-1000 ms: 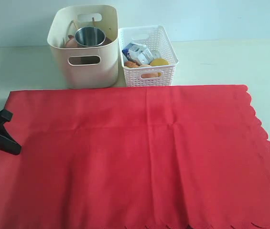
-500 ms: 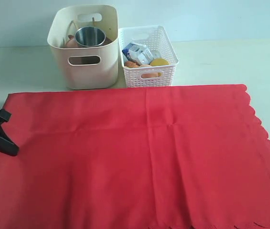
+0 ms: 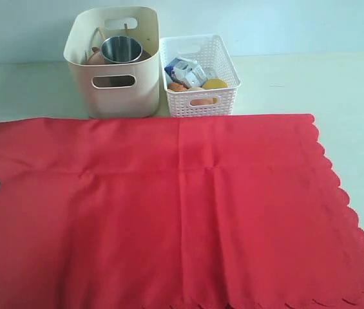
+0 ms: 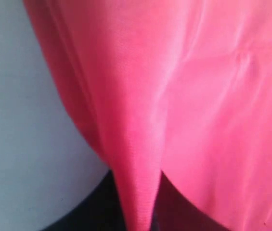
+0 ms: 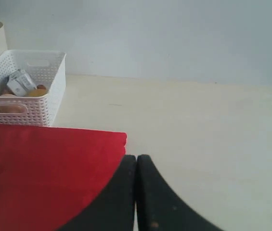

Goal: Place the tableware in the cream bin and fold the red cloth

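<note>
Exterior view: tableware [image 3: 120,50] sits in cream bin [image 3: 114,96], far left; folding step judged in hand. Left gripper [image 4: 136,216] clenched on left edge of red cloth [image 3: 169,206]; right gripper [image 5: 136,161] closed, empty. Next, likely: carry edge rightward, evenly.

White lattice basket [image 3: 223,100] on pale table [image 3: 297,84]; milk carton [image 3: 183,69], yellow item [image 3: 214,84] inside.
</note>
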Action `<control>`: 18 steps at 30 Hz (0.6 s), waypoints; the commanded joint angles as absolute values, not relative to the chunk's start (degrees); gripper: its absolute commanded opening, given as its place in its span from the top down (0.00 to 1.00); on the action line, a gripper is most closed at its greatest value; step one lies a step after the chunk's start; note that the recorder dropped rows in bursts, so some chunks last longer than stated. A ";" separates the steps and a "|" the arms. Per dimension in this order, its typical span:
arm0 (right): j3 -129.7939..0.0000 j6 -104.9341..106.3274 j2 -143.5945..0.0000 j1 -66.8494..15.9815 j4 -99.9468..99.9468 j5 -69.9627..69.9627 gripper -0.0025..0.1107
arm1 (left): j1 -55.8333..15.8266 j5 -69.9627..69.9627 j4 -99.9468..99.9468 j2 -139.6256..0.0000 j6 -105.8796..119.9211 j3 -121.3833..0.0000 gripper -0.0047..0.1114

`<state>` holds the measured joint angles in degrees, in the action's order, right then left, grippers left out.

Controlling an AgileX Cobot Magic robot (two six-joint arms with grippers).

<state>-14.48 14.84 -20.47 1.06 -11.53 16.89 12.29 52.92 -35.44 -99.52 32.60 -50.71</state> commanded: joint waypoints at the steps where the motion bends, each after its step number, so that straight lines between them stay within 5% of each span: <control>1: -19.36 14.97 -26.78 1.33 -10.31 15.23 0.98 | 11.98 52.19 -35.12 -95.39 31.89 -50.65 0.96; 18: -29.29 14.97 -38.06 1.33 -10.31 5.90 0.98 | 11.98 60.15 -36.39 -89.91 31.21 -58.69 0.96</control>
<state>-28.83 14.84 -37.96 1.06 -10.73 6.68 12.29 58.13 -34.88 -90.55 31.84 -57.18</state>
